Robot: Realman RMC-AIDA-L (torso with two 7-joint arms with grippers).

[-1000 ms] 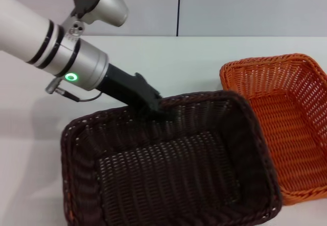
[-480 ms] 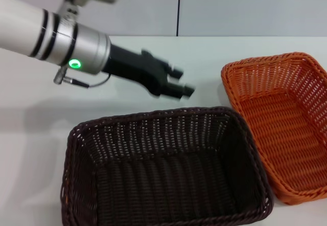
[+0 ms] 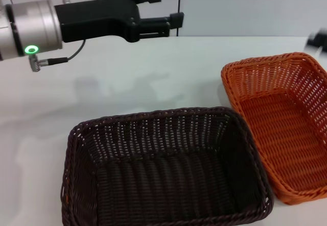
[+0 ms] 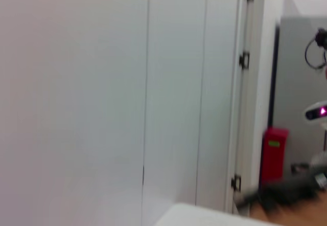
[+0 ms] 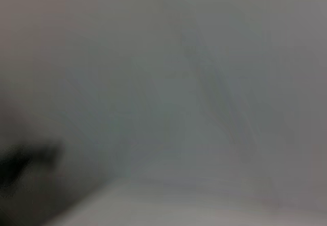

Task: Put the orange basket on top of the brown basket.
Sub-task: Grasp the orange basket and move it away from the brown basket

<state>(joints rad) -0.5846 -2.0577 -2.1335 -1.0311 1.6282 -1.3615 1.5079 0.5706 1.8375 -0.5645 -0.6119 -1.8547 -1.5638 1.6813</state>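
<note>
The dark brown basket stands flat on the white table at the front, its mouth up and empty. The orange basket stands right beside it on the right, their rims close together or touching. My left gripper is open and empty, raised high above the table at the back left, well clear of both baskets. A dark blurred part of my right arm shows at the right edge, just behind the orange basket; it is the gripper's fingers. The wrist views show mostly walls and blur.
The white table runs back to a pale wall with a dark vertical seam. In the left wrist view a red box stands far off by a door frame.
My left gripper let go of the brown basket's far rim, and the basket dropped flat. The gripper then rose and moved back, away from the baskets. A dark part appeared at the right edge.
</note>
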